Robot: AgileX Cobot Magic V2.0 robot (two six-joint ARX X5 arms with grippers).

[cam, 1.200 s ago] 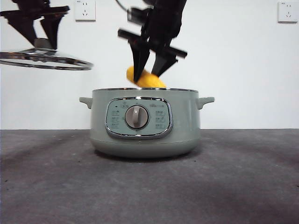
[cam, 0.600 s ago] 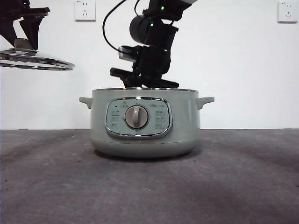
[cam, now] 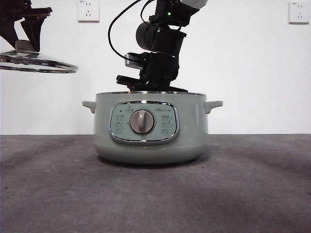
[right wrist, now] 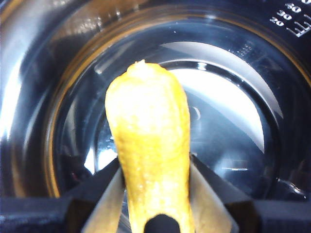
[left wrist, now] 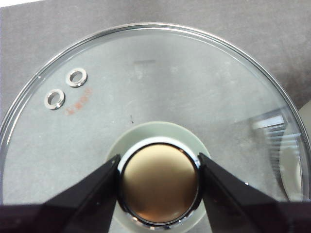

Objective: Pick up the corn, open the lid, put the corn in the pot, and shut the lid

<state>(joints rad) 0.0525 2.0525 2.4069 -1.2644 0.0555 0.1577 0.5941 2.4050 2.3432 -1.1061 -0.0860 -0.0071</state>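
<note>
— Where do we see the corn (right wrist: 148,160)?
— Inside the pot (cam: 151,128): our right pincer (right wrist: 154,194) is clenched on it, both jaws pressed to its sides, its tapered tip pointing down toward the shiny bottom of the pot. From the front, that arm dips behind the pot's rim and the corn is hidden.
— And the lid (cam: 36,62)?
— Off the pot, held in the air high and well to one side of it. Our left pincer (left wrist: 158,182) grips its knob (left wrist: 158,187), a jaw on either side. The pot stands on the grey table (cam: 155,194).
</note>
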